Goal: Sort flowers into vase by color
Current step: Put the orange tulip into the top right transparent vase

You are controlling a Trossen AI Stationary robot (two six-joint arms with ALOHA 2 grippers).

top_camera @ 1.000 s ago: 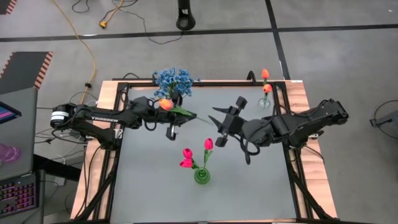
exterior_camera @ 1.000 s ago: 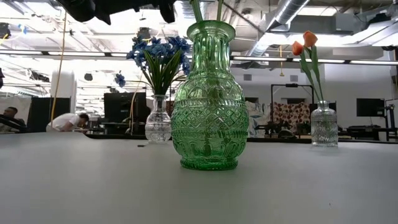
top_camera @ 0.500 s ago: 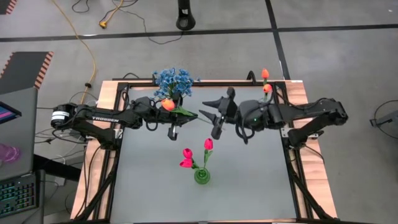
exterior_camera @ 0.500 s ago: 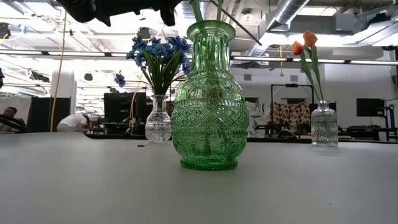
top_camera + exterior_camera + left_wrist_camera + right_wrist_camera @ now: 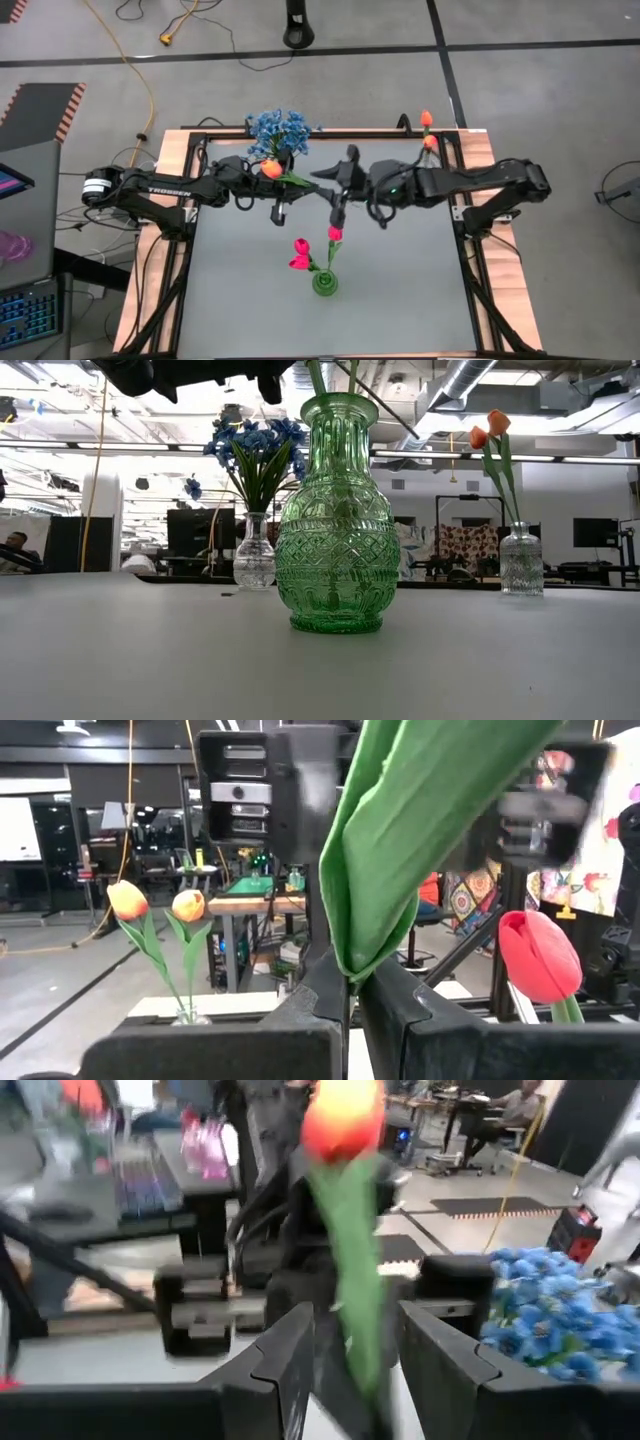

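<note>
**Orange tulip at the hand-over point between the two arms**

The left pincer was clenched on the green stem of an orange tulip, holding it in the air over the far half of the table, just in front of the clear vase of blue flowers. In the left wrist view the stem and leaf ran up from between the shut fingers. The right pincer had its fingers spread, and in the right wrist view the tulip's stem stood in the gap between them, apparently not yet gripped.

The step in hand looked like a pass of the orange tulip from the left arm to the right. Its likely home was the small clear vase at the far right corner, which already held two orange tulips. The green vase near the table's middle held the pink-red tulips, so that colour and the blue seemed settled.

The next move called for the right pincer to close firmly on the stem before the left one let go; releasing early would risk dropping the flower. After that, the carry to the right corner would need the stem brought upright over the narrow neck, clear of the two blooms already standing there.
</note>
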